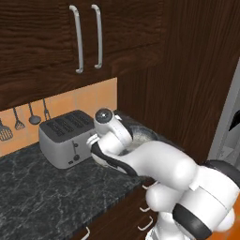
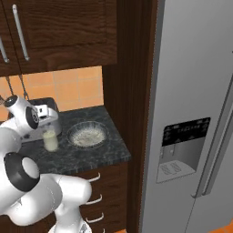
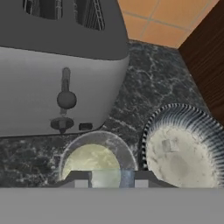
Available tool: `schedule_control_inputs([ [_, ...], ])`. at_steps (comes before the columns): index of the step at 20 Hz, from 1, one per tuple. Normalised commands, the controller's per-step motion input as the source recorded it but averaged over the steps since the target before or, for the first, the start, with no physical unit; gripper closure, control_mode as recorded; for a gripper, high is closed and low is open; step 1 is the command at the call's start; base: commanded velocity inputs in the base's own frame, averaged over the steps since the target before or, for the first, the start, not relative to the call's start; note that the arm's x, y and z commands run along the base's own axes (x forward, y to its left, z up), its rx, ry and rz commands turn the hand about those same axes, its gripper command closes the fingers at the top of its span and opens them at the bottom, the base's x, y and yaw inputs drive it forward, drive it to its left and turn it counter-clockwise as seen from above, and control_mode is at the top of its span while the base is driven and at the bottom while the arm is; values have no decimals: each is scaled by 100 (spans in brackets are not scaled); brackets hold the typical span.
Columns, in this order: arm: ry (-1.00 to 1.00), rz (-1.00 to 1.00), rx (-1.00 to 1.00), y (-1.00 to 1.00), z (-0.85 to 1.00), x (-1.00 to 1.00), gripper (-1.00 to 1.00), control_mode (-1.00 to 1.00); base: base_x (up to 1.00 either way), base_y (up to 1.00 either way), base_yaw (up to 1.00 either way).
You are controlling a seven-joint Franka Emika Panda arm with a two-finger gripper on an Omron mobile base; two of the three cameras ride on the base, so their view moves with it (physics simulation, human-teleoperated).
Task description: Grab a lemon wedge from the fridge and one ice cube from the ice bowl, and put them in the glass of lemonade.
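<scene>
Right under the hand, the gripper [image 3: 108, 179] hangs just above the glass of lemonade [image 3: 97, 158], its two dark finger tips nearly together on a small pale, translucent piece that looks like an ice cube [image 3: 106, 178]. That glass stands on the dark marbled counter [image 2: 86, 157], just in front of the silver toaster [image 1: 65, 137] and just beside the ice bowl [image 2: 87, 134], whose ribbed grey wall holds whitish contents. Further right stands the grey fridge [image 2: 200, 82], with its black dispenser panel [image 2: 185, 131]. Dark wood cabinets [image 1: 42, 42] with long handles hang above the orange tiled wall [image 2: 77, 88].
</scene>
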Motion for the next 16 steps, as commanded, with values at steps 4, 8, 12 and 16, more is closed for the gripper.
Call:
schedule_control_inputs([
  [4,0,5,-4,15,-44,36,100,-100,0,0,0],
  [8,0,5,-3,14,-20,38,100,-100,0,0,0],
  [12,0,3,-4,18,-11,10,100,-100,0,0,0],
  [16,0,0,-2,5,16,-23,-100,-100,0,0,0],
])
